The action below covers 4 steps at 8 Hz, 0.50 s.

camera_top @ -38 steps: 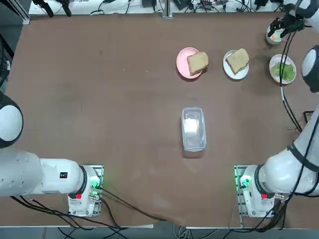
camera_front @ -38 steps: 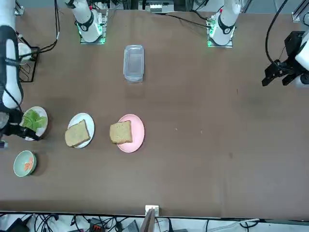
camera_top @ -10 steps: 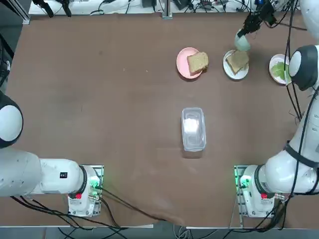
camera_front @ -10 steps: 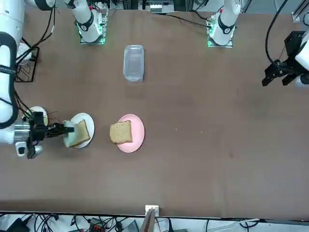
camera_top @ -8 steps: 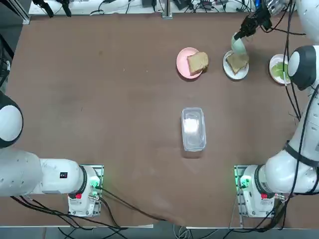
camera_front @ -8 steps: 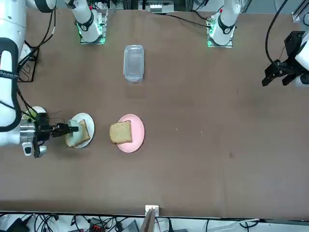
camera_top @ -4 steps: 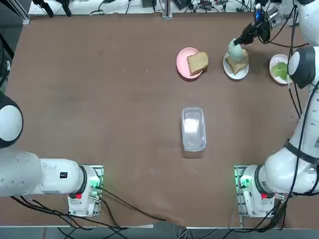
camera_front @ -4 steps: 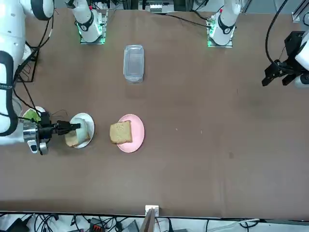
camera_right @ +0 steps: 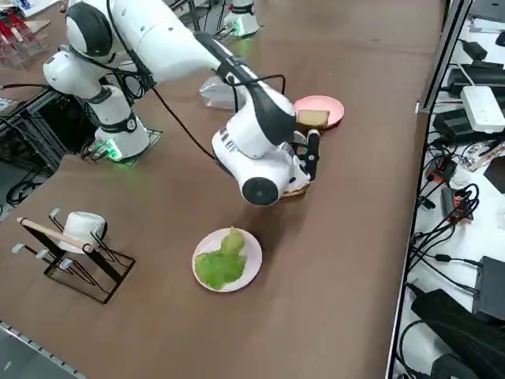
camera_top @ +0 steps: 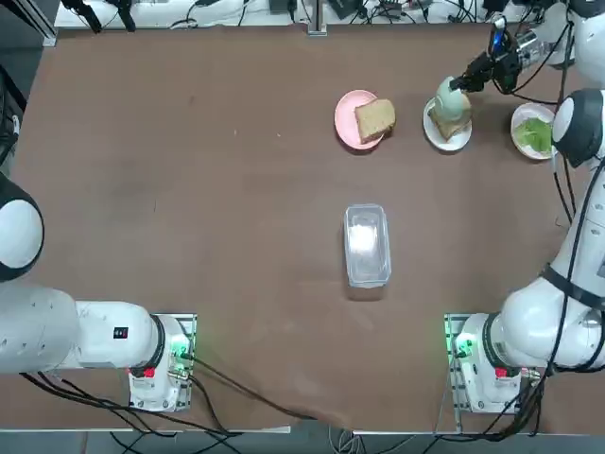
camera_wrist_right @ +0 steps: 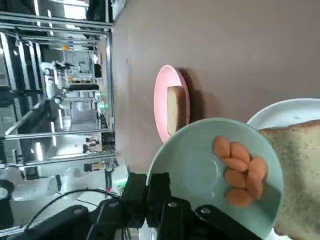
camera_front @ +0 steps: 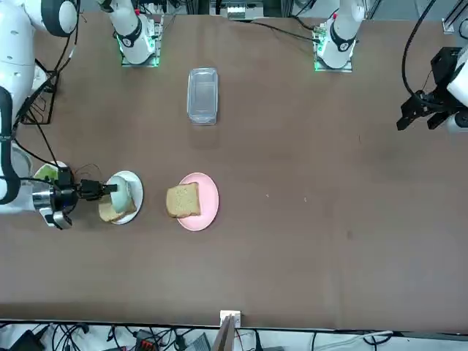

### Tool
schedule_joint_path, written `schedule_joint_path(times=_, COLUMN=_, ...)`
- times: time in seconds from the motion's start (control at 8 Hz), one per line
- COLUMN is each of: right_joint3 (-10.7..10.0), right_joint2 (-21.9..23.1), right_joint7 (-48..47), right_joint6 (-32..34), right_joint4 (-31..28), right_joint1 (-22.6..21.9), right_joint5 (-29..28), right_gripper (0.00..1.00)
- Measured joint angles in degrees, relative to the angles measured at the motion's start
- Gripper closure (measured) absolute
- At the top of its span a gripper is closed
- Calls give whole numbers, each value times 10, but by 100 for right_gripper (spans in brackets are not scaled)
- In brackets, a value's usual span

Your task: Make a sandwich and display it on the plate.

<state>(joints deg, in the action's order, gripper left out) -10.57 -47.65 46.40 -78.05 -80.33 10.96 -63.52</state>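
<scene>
Since a few seconds ago, the pale-green bowl [camera_top: 445, 96] has left its spot at the far right corner of the table [camera_top: 189, 189] and now hangs tipped on its side over the white plate [camera_top: 437, 134], carried by the right gripper [camera_top: 463, 82], whose fingers are clamped together on the bowl's rim. Taking the white plate as the landmark and going left to right in the overhead view: well to its left and nearer the robot lies a clear plastic container [camera_top: 367, 243]; just to its left sits the pink plate [camera_top: 346, 118] with one tan-brown crusted bread slice [camera_top: 375, 117] lying partly over its edge; on the white plate itself rests the other bread slice [camera_top: 454, 123], thick, speckled and brown-crusted, covering most of the plate, with no filling on it yet; just to the plate's right is another white plate with a green lettuce leaf [camera_top: 534, 133]. From the wrist camera the bowl [camera_wrist_right: 215, 175] is tilted steeply, and a cluster of orange round slices [camera_wrist_right: 240, 170] sits against its inner wall, right beside the edge of the bread [camera_wrist_right: 295, 175] on the white plate [camera_wrist_right: 280, 107]; the pink plate [camera_wrist_right: 162, 102] with its slice stands beyond. The sandwich is not assembled: the two slices are on separate plates. In the side view a wire rack [camera_right: 75, 257] holding a white cup stands well apart from the plates.
</scene>
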Motion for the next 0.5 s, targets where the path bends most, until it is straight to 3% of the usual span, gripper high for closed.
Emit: schedule_joint_path(times=0.5, right_joint3=0, right_joint2=-32, right_joint7=38, right_joint6=45, right_joint4=-3, right_joint1=29, right_joint5=-79, right_gripper=98)
